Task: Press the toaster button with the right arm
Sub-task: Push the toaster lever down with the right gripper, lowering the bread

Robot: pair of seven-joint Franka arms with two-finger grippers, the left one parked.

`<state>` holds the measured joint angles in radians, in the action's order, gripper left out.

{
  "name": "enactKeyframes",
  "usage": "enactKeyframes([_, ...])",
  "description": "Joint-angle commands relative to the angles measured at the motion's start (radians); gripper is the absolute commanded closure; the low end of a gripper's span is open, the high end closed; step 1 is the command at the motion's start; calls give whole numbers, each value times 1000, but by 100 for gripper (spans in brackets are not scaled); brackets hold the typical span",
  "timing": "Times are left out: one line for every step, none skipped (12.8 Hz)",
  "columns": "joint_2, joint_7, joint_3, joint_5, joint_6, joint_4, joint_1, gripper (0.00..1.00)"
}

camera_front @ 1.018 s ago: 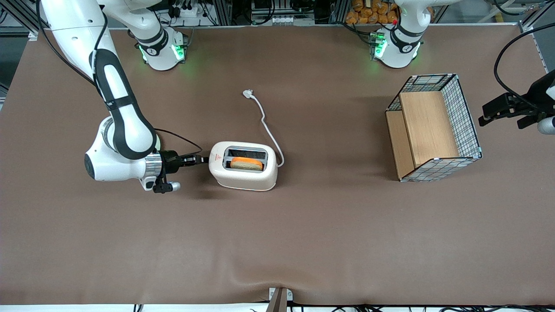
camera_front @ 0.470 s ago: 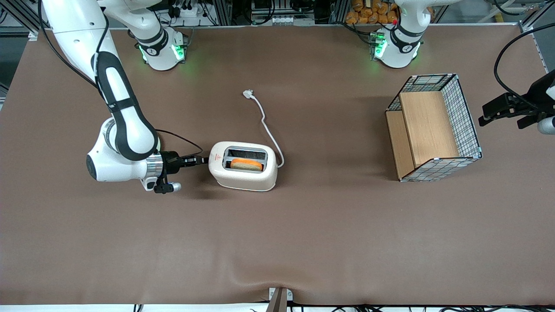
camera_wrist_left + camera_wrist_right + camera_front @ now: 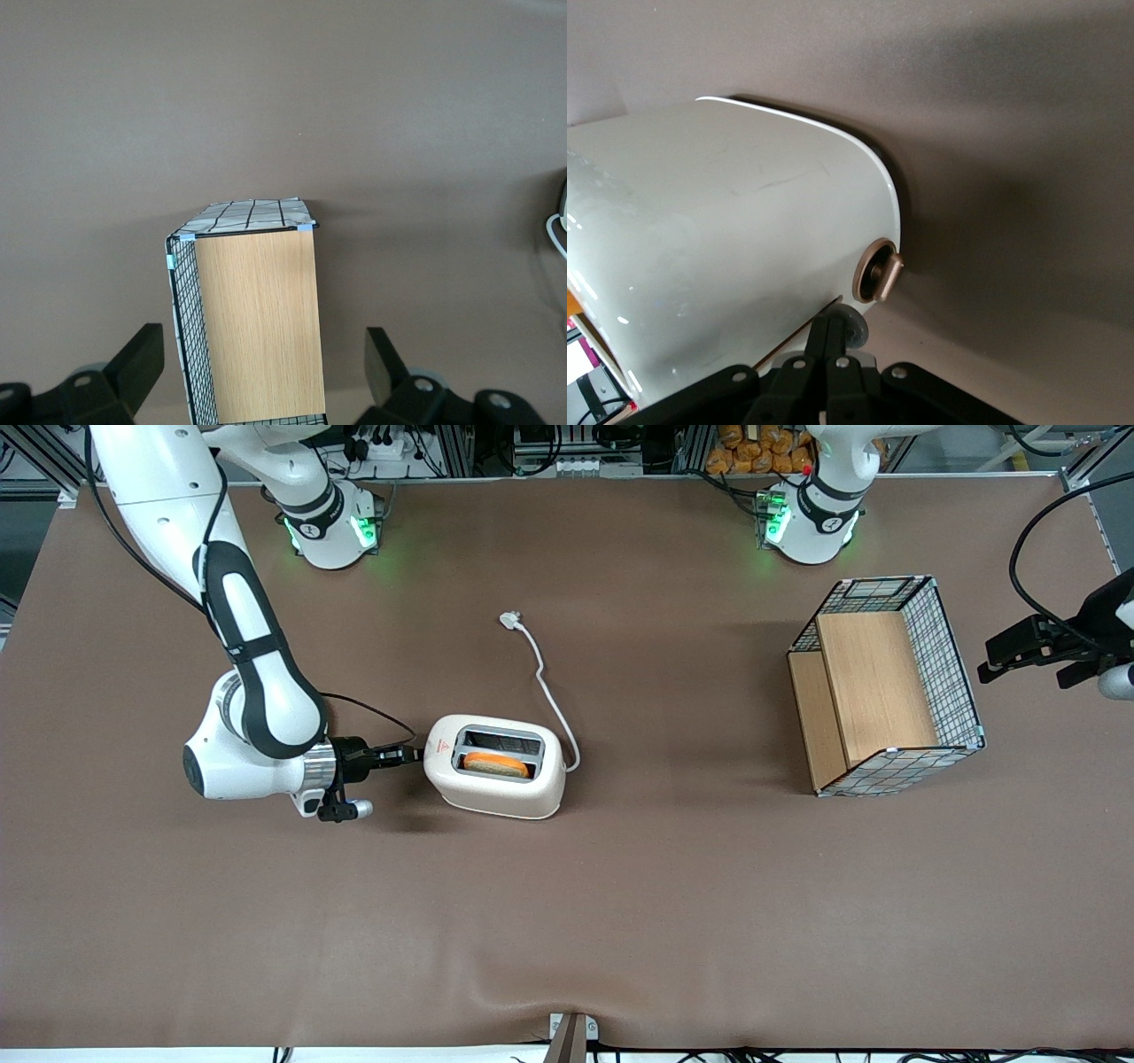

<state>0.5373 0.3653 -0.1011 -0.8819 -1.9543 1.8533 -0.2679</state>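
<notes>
The cream-white toaster (image 3: 494,766) stands mid-table with an orange-topped slice of bread (image 3: 496,763) sitting low in its dark slot. My right arm (image 3: 257,691) reaches in slanting down. Its gripper (image 3: 413,755) is shut, fingertips against the toaster's narrow end face. In the right wrist view the closed gripper (image 3: 831,326) rests on the small grey toaster button (image 3: 855,328), just beside a beige round dial (image 3: 879,270) on the same face of the toaster (image 3: 726,239).
The white cord (image 3: 551,700) runs from the toaster to a plug (image 3: 508,617) lying farther from the front camera. A wire basket with wooden panels (image 3: 886,686) stands toward the parked arm's end; the same basket (image 3: 252,310) shows in the left wrist view.
The bread has sunk lower into the slot. The right arm's wrist and gripper have shifted slightly down, staying against the toaster's end face.
</notes>
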Motion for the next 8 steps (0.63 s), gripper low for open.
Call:
enactKeyframes([50,50,4,-16,-32,15,1,100])
enactKeyframes([50,50,4,-16,-32,15,-1,100])
enactKeyframes([50,50,4,-22,-31,15,-2,100])
enactKeyframes([50,50,4,-22,-28,14,-2,100])
enactKeyframes([49,43,4,-22,-22,11,-1,100])
enactKeyframes([40,34,4,-22,-15,7,-1,100])
enactKeyframes([33,18,4,-22,0,4,1,100])
enactKeyframes([29,-9,3,-20,30,-9,3,100])
